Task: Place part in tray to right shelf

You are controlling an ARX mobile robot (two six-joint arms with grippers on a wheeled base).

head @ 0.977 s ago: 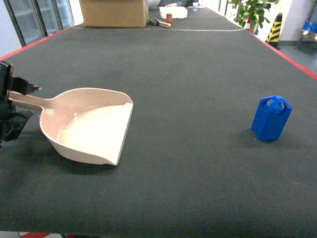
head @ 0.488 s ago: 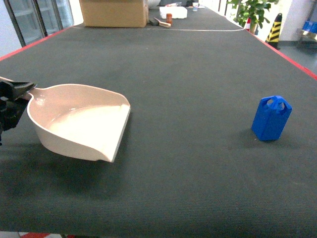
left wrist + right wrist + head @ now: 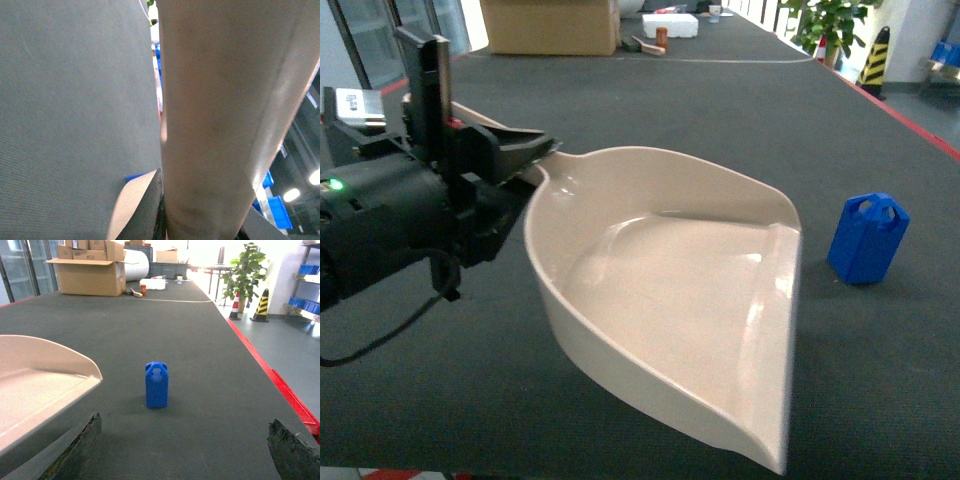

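1. Dark ribbed matting (image 3: pixel 670 110) with red edging forms our work surface; cardboard boxes (image 3: pixel 87 275), a potted plant (image 3: pixel 245 270) and a striped cone (image 3: pixel 261 305) stand behind. No legible writing.
2. Our left gripper (image 3: pixel 525 150) clamps the tray (image 3: pixel 670 290) handle, the tray raised and tilted.
3. The part (image 3: pixel 867 238) stands upright on the matting, just right of the tray.
4. Our right gripper (image 3: pixel 185 450) is spread wide, holding nothing.
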